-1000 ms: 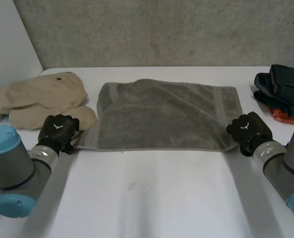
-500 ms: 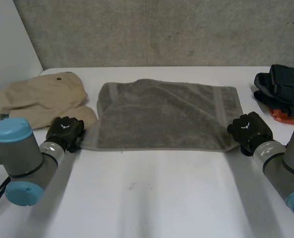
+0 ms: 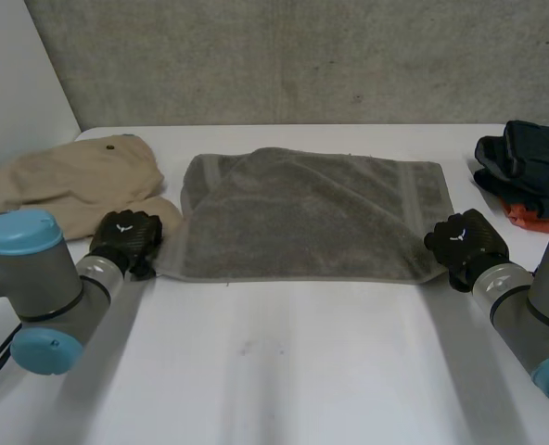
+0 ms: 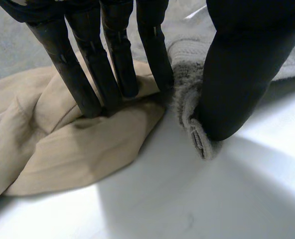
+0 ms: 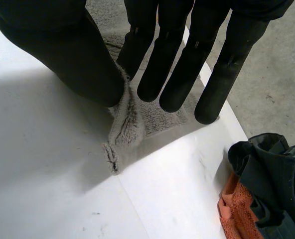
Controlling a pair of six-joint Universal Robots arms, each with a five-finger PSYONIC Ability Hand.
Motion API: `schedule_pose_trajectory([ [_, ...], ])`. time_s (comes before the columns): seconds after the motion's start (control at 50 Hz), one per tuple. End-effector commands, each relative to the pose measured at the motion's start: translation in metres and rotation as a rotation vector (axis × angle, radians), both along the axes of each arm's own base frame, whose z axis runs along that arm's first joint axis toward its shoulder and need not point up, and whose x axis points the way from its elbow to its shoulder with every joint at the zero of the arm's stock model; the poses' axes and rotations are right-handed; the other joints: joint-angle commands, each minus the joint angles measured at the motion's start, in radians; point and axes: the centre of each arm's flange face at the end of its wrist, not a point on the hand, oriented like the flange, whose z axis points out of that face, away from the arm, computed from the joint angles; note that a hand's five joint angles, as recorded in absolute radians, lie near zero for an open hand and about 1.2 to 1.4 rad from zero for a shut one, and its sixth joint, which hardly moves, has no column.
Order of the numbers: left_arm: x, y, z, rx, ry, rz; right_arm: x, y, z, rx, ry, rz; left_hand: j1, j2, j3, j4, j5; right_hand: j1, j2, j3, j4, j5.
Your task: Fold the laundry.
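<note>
A grey towel (image 3: 312, 218) lies folded on the white table, its fold line running along the near side. My left hand (image 3: 124, 236) is at the towel's near left corner. In the left wrist view the thumb (image 4: 242, 69) presses that bunched corner (image 4: 190, 107) against the straight fingers (image 4: 112, 59), whose tips also rest on a beige garment (image 4: 77, 149). My right hand (image 3: 462, 241) is at the near right corner. There the thumb (image 5: 73, 45) and fingers pinch the puckered towel corner (image 5: 132, 119) between them.
The beige garment (image 3: 75, 181) lies crumpled at the left, touching the towel's left edge. A pile of dark clothes (image 3: 525, 162) over an orange piece (image 3: 527, 216) sits at the right edge, close to my right hand (image 5: 267, 174). The near half of the table (image 3: 284, 362) is bare.
My left arm has swung in and its hand has slid right, onto the towel's near left corner. The right hand and the towel have stayed put.
</note>
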Motion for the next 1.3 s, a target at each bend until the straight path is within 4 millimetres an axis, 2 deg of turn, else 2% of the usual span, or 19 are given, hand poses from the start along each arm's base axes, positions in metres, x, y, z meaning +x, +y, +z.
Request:
schedule_pose_trajectory([
  [0.02, -0.007, -0.003, 0.006, -0.021, 0.021, -0.020, 0.000, -0.001, -0.002, 0.004, 0.001, -0.001, 0.168, 0.168, 0.165, 0.176, 0.184, 0.266, 0.217, 0.201, 0.194, 0.213],
  [0.06, -0.005, -0.007, 0.008, -0.028, 0.028, -0.012, 0.000, -0.002, -0.002, 0.004, 0.001, -0.001, 0.665, 0.665, 0.663, 0.674, 0.682, 0.266, 0.217, 0.201, 0.194, 0.213],
  [0.18, -0.004, -0.004, 0.020, -0.045, 0.044, -0.008, -0.001, -0.007, 0.007, -0.024, -0.001, -0.017, 0.667, 0.667, 0.665, 0.676, 0.684, 0.266, 0.217, 0.201, 0.194, 0.213],
  [0.24, -0.003, 0.004, 0.063, -0.144, 0.069, -0.014, -0.006, -0.013, 0.019, -0.046, 0.004, -0.030, 0.667, 0.667, 0.665, 0.676, 0.684, 0.266, 0.217, 0.201, 0.194, 0.213],
  [0.28, 0.000, 0.013, 0.094, -0.220, 0.079, -0.012, -0.012, -0.014, 0.040, -0.073, 0.006, -0.048, 0.667, 0.667, 0.665, 0.676, 0.684, 0.266, 0.217, 0.201, 0.194, 0.213],
  [0.38, 0.005, 0.038, 0.157, -0.382, 0.101, -0.017, -0.037, -0.005, 0.124, -0.157, -0.012, -0.116, 0.667, 0.667, 0.665, 0.676, 0.684, 0.266, 0.217, 0.201, 0.194, 0.213],
  [0.42, 0.010, 0.053, 0.187, -0.446, 0.114, -0.014, -0.043, -0.003, 0.140, -0.175, -0.012, -0.129, 0.667, 0.667, 0.665, 0.676, 0.684, 0.266, 0.217, 0.201, 0.194, 0.213],
  [0.5, 0.018, 0.077, 0.218, -0.494, 0.117, -0.010, -0.052, 0.007, 0.179, -0.224, -0.006, -0.161, 0.667, 0.667, 0.665, 0.676, 0.684, 0.266, 0.217, 0.201, 0.194, 0.213],
  [0.58, 0.024, 0.087, 0.217, -0.448, 0.051, 0.003, -0.054, 0.022, 0.192, -0.181, 0.014, -0.154, 0.667, 0.667, 0.665, 0.676, 0.684, 0.266, 0.217, 0.201, 0.194, 0.213],
  [0.7, 0.023, 0.093, 0.184, -0.312, -0.134, -0.035, -0.055, 0.027, 0.166, -0.035, 0.123, -0.124, 0.667, 0.667, 0.665, 0.676, 0.684, 0.266, 0.217, 0.201, 0.194, 0.213],
  [0.82, 0.012, 0.056, 0.119, -0.162, -0.289, -0.088, -0.052, -0.005, 0.120, 0.103, 0.158, -0.114, 0.667, 0.667, 0.665, 0.676, 0.684, 0.266, 0.217, 0.201, 0.194, 0.213],
  [0.94, -0.017, 0.002, 0.102, -0.215, -0.300, -0.126, -0.042, -0.053, 0.109, 0.016, 0.152, -0.172, 0.667, 0.667, 0.665, 0.676, 0.684, 0.266, 0.217, 0.201, 0.194, 0.213],
  [0.98, -0.034, -0.024, 0.117, -0.323, -0.276, -0.129, -0.032, -0.066, 0.120, -0.077, 0.130, -0.185, 0.667, 0.667, 0.665, 0.676, 0.684, 0.266, 0.217, 0.201, 0.194, 0.213],
  [1.02, -0.040, -0.044, 0.138, -0.431, -0.245, -0.108, -0.018, -0.084, 0.150, -0.263, 0.073, -0.208, 0.667, 0.667, 0.665, 0.676, 0.684, 0.266, 0.217, 0.201, 0.194, 0.213],
  [1.06, -0.048, -0.067, 0.182, -0.637, -0.183, -0.072, -0.008, -0.098, 0.189, -0.488, -0.016, -0.228, 0.667, 0.667, 0.665, 0.676, 0.684, 0.266, 0.217, 0.201, 0.194, 0.213],
  [1.12, -0.051, -0.083, 0.240, -0.929, -0.063, -0.011, 0.000, -0.106, 0.223, -0.719, -0.125, -0.221, 0.667, 0.667, 0.665, 0.676, 0.684, 0.266, 0.217, 0.201, 0.194, 0.213],
  [1.16, -0.050, -0.085, 0.260, -1.047, 0.008, 0.004, 0.001, -0.111, 0.247, -0.931, -0.221, -0.212, 0.667, 0.667, 0.665, 0.676, 0.684, 0.266, 0.217, 0.201, 0.194, 0.213],
  [1.22, -0.045, -0.084, 0.289, -1.224, 0.144, 0.024, 0.002, -0.106, 0.263, -1.095, -0.283, -0.186, 0.667, 0.667, 0.665, 0.676, 0.684, 0.266, 0.217, 0.201, 0.194, 0.213],
  [1.3, -0.041, -0.087, 0.286, -1.205, 0.187, 0.014, 0.009, -0.105, 0.249, -1.053, -0.266, -0.138, 0.667, 0.667, 0.665, 0.676, 0.684, 0.266, 0.217, 0.201, 0.194, 0.213],
])
